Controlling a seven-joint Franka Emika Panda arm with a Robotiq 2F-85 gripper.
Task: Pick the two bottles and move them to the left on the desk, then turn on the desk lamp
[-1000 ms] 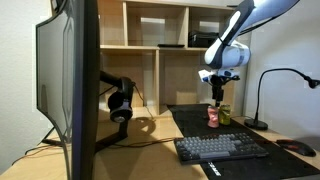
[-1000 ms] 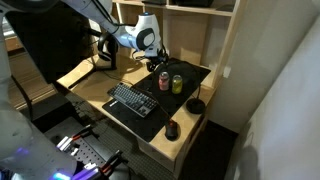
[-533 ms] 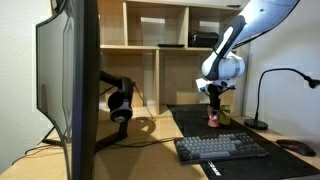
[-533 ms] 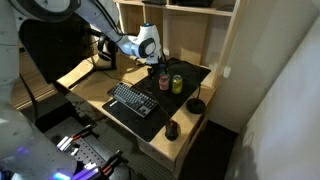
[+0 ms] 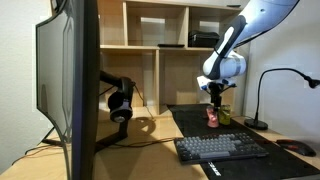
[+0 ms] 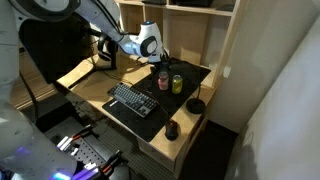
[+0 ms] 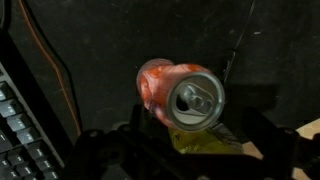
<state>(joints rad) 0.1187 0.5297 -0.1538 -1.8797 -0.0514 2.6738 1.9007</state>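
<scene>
gripper [image 5: 214, 99], jaws spread, hangs over pink can [image 7: 180, 95]; wrist view shows its top.

We can read no text, label, brand or number anywhere in these views. In the wrist view the pink-red can [image 7: 160, 85] shows us only a blurred metal top, and its side print is smeared beyond reading. In an exterior view the keyboard [image 6: 133, 100] keys and the yellow-green can [image 6: 177, 84] are too small for us to make out any lettering.

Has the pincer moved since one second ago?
Yes, the pincer went down toward the pink can, away from the shelf.
</scene>
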